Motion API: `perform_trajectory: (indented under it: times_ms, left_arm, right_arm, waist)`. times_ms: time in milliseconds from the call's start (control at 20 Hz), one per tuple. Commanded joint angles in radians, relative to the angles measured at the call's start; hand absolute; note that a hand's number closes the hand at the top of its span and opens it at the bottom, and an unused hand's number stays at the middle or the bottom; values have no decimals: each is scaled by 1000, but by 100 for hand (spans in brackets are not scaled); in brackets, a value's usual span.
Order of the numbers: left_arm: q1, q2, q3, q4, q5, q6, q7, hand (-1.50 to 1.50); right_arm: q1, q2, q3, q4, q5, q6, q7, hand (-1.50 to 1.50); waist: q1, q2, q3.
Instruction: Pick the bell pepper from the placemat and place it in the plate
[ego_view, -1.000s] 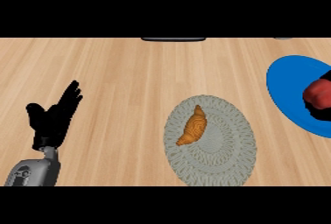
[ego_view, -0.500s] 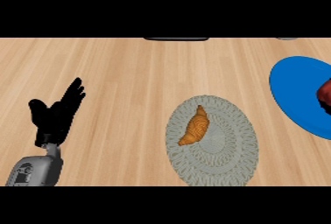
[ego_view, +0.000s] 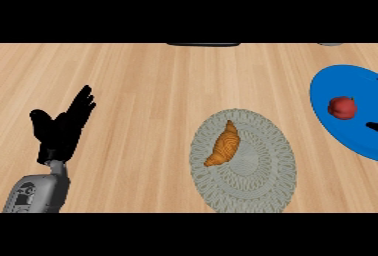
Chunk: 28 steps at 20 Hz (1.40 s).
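A: Where is the bell pepper (ego_view: 342, 107)?

B: At the right of the frame, red, lying on the blue plate (ego_view: 336, 131), which runs off the right edge. Nothing holds it.

A: And the placemat (ego_view: 255, 172)?

B: Grey, woven, oval, at lower centre on the wooden bench (ego_view: 148, 75). A croissant (ego_view: 224, 145) lies on its upper left part, well apart from the plate.

A: The hands?

B: The left hand (ego_view: 63, 127) rests at the left of the frame, fingers straight and pointing up, holding nothing. Of the right hand (ego_view: 372, 126) only a small dark tip shows at the right edge, over the plate just below the pepper; whether its fingers are spread or curled, I cannot tell.
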Motion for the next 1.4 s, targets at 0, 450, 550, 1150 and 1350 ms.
perform_trajectory:
  times_ms: [0,450,550,1150,1350]
  left_arm:
    - [19,1,6,7,-3,-4,-17,0]
    - [26,-21,2,-8,-17,26,6,0]
    - [16,-6,6,-23,-2,3,17,0]
    - [77,-20,-11,-92,-10,-4,22,0]
    - [37,-14,14,-19,-3,-12,-11,0]
  right_arm:
    - [-31,6,-47,57,-46,-49,-160,-150]
    - [-107,-41,-179,41,-287,316,-163,-150]
    - [-116,-34,-212,105,-331,383,-86,-150]
    - [-29,-171,-228,186,-417,620,-114,-150]
    - [-31,-192,-214,215,-418,621,-127,-150]
  waist:
    - [-2,-1,0]
    - [-25,-11,-3]
    - [-21,-10,-2]
    - [-5,-5,1]
    - [-3,1,1]
